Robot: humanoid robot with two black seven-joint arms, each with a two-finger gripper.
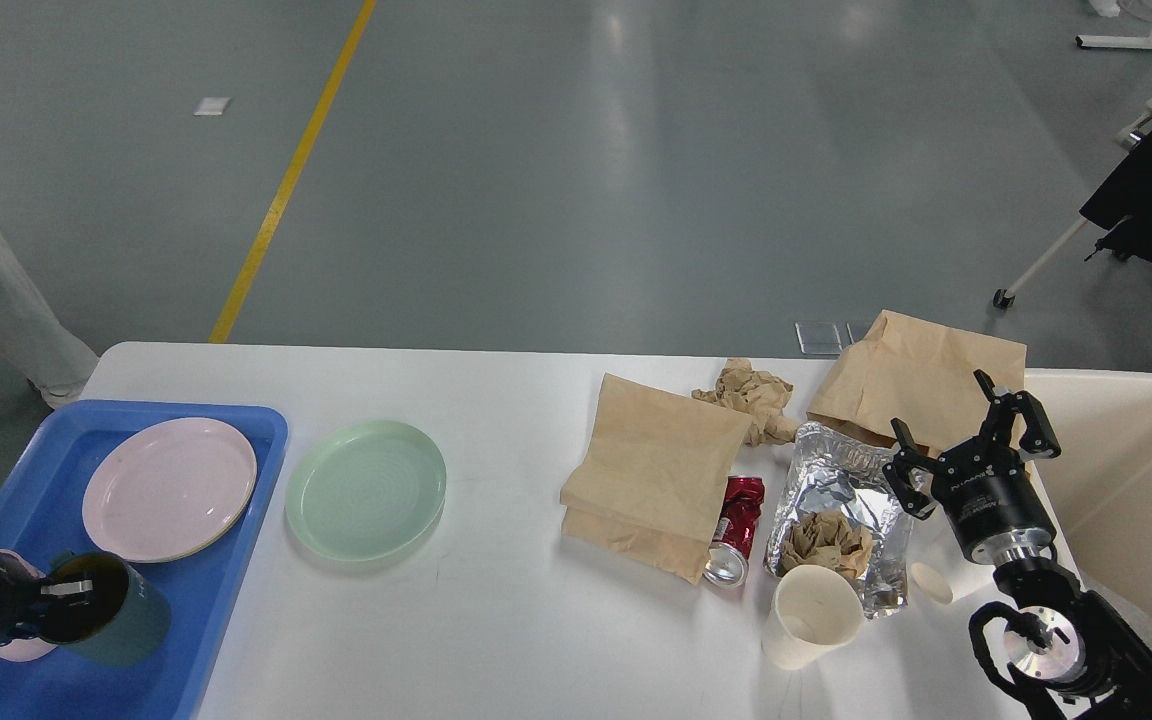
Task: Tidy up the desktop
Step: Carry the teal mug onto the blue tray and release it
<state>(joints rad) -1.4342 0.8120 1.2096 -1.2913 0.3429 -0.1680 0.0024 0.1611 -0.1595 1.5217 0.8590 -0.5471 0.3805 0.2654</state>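
My left gripper (61,590) pinches teal mug (106,622) rim over tray (226,575); stiff, breakable, slick. Right gripper (971,450) spread, empty. Desktop (506,620) cluttered.

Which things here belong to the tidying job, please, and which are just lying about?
Job: desktop, teal cup in left end effector, green plate, paper bags, can, foil, paper cup.
Lying about: chair, floor tape.

Bare desktop (516,620) between green plate (366,488) and paper bag (658,472), litter crowded around right gripper (966,440)
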